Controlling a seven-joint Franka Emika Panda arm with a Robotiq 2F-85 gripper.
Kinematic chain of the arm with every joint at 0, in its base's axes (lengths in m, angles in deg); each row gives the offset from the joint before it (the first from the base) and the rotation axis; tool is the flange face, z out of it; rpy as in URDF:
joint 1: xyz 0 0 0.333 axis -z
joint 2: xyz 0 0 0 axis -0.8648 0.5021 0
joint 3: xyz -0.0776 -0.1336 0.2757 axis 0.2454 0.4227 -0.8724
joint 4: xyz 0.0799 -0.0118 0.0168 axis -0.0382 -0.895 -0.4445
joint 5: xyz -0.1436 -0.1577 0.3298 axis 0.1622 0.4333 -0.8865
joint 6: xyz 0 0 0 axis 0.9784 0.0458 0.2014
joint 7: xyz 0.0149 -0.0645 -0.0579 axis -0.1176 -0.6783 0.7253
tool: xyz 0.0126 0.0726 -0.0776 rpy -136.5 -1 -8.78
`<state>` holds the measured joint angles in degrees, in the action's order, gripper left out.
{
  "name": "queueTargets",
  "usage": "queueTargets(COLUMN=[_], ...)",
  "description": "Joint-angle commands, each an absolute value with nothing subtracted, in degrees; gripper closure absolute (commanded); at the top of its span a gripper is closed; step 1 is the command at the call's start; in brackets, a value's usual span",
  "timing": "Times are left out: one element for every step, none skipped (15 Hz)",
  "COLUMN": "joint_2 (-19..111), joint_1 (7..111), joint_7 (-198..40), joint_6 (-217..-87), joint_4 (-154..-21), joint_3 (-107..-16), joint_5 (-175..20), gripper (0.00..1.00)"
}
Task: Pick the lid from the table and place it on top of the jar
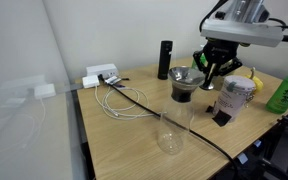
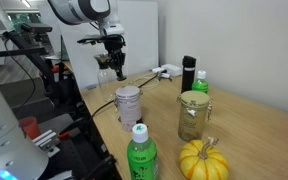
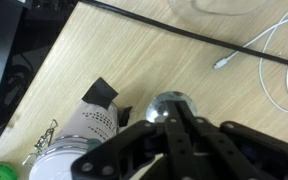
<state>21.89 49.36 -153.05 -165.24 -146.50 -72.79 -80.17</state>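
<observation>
Starting at the gripper (image 3: 174,118) in the wrist view: 2 dark fingers (image 3: 144,133) drawn in almost to a point, tips over the middle of the lid (image 3: 171,104). No gap visible between the tips. The lid is held between them, well clear of the table (image 3: 94,60).

Probably light, thin and stiff, being metal by the look of it. Polished, so likely slippery between pads. Not fragile, but apt to skid or flip if nipped off-centre. Best taken across the rim at 2 opposite edge points, with a gentle squeeze.

Flat, with 1 bright face turned up toward the wrist camera. No long axis to speak of: round, hence free choice of heading across the diameter. Worth minding only the short axis through the face, to be kept upright for seating on the mouth.

Just beside the lid, a white canister (image 3: 84,135), close enough to crowd a finger. Further out, a black cable (image 3: 184,28) and a white cable (image 3: 224,62). In an exterior view, the jar (image 1: 171,130) upright, with a dark dripper (image 1: 183,80) on its mouth.
</observation>
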Motion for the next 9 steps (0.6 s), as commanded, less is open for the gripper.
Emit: queueTargets(joint_2=[21.4,21.2,21.0,20.9,20.8,20.6,20.3,19.9,19.5], joint_1=[50.6,50.5,50.3,50.1,50.0,50.1,50.3,50.5,50.7], joint_7=[-152.1,-151.6,-150.9,-150.2,-149.4,-149.3,-149.1,-149.1,-149.2], joint_6=[-164.5,-163.9,-162.8,-161.2,-160.0,-158.1,-156.4,-154.2,-152.3], joint_4=[-146.0,-145.5,-144.5,-143.3,-142.1,-140.6,-139.4,-138.0,-136.8], joint_3=[-74.1,-74.1,-74.0,-74.0,-74.0,-74.1,-74.1,-74.1,-74.0], joint_5=[-81.3,-82.0,-82.9,-83.9,-85.0,-85.2,-85.5,-85.5,-85.3], gripper=[0.98,0.98,0.98,0.98,0.98,0.98,0.98,0.98,0.98])
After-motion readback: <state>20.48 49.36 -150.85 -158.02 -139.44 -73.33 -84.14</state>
